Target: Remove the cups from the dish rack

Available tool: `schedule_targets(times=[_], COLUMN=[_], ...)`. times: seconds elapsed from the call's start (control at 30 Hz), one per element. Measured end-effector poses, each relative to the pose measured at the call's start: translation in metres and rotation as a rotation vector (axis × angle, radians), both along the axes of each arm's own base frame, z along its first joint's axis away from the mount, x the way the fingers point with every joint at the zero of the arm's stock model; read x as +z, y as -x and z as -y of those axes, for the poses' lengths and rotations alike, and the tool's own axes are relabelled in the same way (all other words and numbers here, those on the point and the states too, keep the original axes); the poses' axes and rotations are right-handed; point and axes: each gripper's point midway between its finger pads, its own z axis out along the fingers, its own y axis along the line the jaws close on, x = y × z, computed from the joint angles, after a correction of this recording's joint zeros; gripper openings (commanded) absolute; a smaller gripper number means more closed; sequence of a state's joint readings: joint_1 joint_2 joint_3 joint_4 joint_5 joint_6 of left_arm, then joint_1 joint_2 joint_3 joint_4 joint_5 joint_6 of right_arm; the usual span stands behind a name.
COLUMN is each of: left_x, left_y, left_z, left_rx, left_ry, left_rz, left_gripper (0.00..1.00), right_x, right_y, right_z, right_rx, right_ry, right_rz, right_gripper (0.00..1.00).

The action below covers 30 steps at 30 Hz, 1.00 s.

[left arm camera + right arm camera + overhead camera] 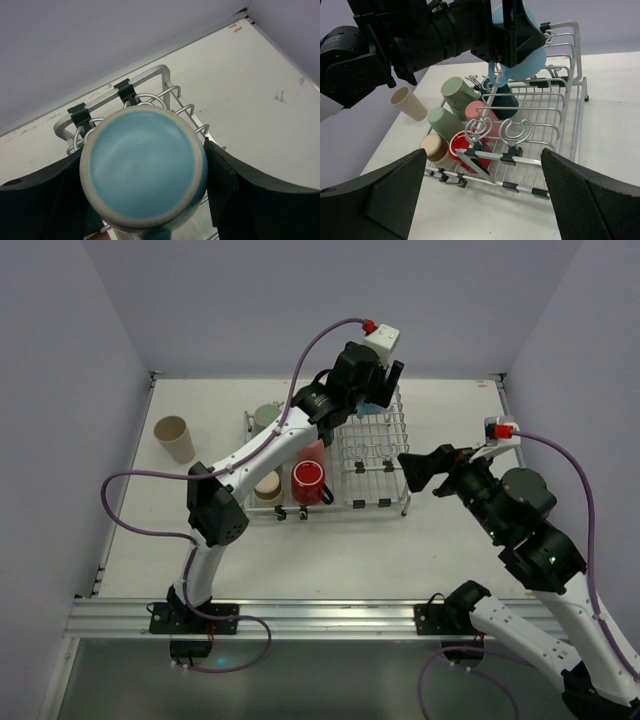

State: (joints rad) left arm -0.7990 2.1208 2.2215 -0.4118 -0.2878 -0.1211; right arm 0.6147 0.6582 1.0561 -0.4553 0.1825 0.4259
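My left gripper [376,388] is shut on a light blue mug [142,162] and holds it, base toward the wrist camera, over the far end of the silver wire dish rack [380,502]. The right wrist view shows the mug [526,56] lifted above the rack's prongs [560,120]. In the low section lie a red cup [469,148], a tan cup [435,148], a pink cup [480,113], two sage green cups [442,122] and a dark teal cup [503,98]. My right gripper [420,472] is open and empty just off the rack's front right.
A beige cup [175,438] stands on the table to the left of the rack; it also shows in the right wrist view [408,103]. Walls close in the table on the left, back and right. The table's metal rail runs along the near edge.
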Motion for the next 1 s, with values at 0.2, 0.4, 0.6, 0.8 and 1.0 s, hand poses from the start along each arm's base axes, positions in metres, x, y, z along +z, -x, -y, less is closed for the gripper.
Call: schedule_targets(times=[0.2, 0.4, 0.6, 0.8, 1.0], left_x=[0.000, 0.002, 0.024, 0.090, 0.141], left_y=[0.001, 0.003, 0.018, 0.046, 0.099], left_z=[0.001, 0.000, 0.000, 0.001, -0.014], left_rx=[-0.010, -0.014, -0.053, -0.137, -0.248], left_ry=[-0.001, 0.011, 0.086, 0.278, 0.485], left_rz=[0.001, 0.009, 0.012, 0.055, 0.038], left_gripper=[0.34, 0.23, 0.22, 0.15, 0.13], right_x=[0.000, 0.002, -0.005, -0.002, 0.011], right_y=[0.001, -0.001, -0.005, -0.004, 0.004], right_z=[-0.002, -0.006, -0.019, -0.038, -0.056], right_rx=[0.011, 0.015, 0.041, 0.119, 0.234], right_ry=[-0.003, -0.036, -0.121, -0.218, -0.296], right_rz=[0.001, 0.000, -0.030, -0.022, 0.058], right_gripper=[0.99, 0.99, 0.99, 0.99, 0.84])
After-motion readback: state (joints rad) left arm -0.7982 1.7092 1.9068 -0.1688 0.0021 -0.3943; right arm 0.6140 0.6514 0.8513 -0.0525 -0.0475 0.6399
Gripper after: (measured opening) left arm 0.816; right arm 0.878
